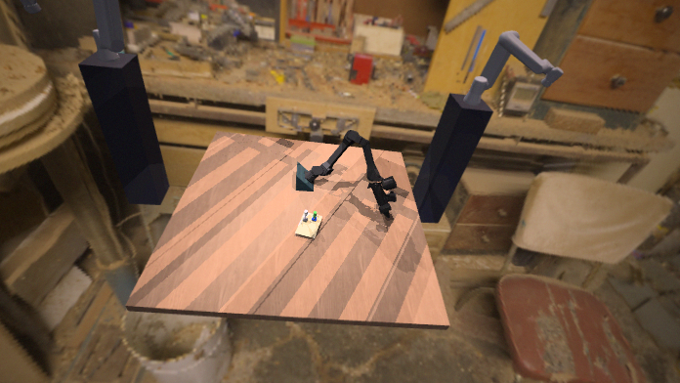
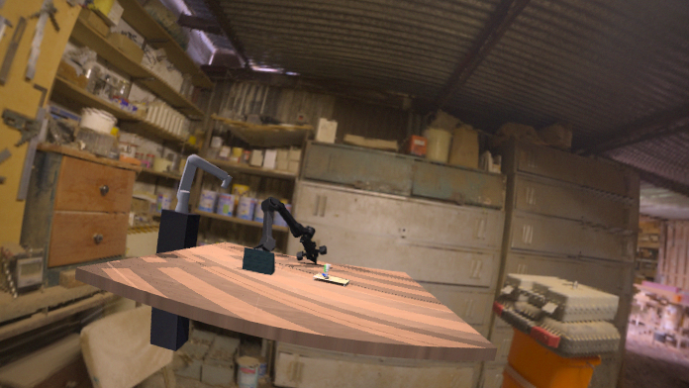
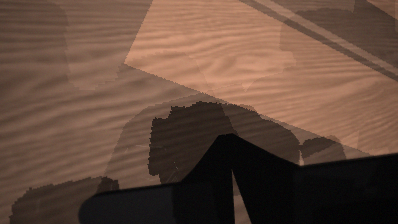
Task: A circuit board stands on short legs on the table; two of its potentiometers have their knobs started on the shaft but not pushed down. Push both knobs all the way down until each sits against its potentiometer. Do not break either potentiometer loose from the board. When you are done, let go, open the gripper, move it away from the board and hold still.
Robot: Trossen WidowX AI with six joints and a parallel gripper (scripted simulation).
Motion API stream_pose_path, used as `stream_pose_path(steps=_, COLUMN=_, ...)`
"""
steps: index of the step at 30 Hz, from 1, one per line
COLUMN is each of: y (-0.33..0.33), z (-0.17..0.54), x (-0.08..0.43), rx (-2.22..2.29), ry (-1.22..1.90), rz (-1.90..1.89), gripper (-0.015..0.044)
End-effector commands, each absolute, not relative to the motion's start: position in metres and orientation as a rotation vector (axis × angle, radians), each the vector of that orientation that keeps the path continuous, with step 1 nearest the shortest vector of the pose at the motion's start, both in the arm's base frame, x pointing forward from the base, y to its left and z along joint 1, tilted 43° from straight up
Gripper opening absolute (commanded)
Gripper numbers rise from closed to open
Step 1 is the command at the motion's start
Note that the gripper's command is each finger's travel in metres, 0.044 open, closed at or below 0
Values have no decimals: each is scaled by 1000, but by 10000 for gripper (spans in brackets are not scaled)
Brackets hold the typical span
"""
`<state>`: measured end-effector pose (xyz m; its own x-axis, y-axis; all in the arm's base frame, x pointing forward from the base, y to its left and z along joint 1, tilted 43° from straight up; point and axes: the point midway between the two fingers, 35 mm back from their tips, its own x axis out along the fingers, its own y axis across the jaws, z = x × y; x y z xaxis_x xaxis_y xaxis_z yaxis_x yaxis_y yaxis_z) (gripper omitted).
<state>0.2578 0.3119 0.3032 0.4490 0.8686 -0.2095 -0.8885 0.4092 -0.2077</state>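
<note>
The pale yellow circuit board (image 1: 308, 231) (image 2: 338, 281) stands near the middle of the table. Two small parts stand up at its back edge in the top view: a whitish knob (image 1: 306, 213) on the left and a green knob (image 1: 315, 213) over a blue part (image 1: 314, 219) on the right. How far down each knob sits is too small to tell. My gripper (image 1: 387, 215) (image 2: 316, 262) (image 3: 226, 141) is shut and empty, pointing down above the table, well to the right of the board in the top view. The board is not in the wrist view.
The arm's dark teal base block (image 1: 304, 184) (image 2: 258, 261) stands behind the board in the top view. Two dark pillars (image 1: 124, 132) (image 1: 451, 156) with grey arms stand beyond the left and right table edges. The wrist view shows table wood (image 3: 240, 45) and shadows.
</note>
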Motion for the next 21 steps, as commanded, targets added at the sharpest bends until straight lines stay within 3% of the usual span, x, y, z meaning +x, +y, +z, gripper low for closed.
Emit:
stream_pose_path(steps=1, y=305, z=294, x=272, rx=-283, ry=147, rz=1082, gripper=0)
stream_pose_path(steps=21, y=244, z=238, x=333, rx=-84, ry=537, rz=868, gripper=0)
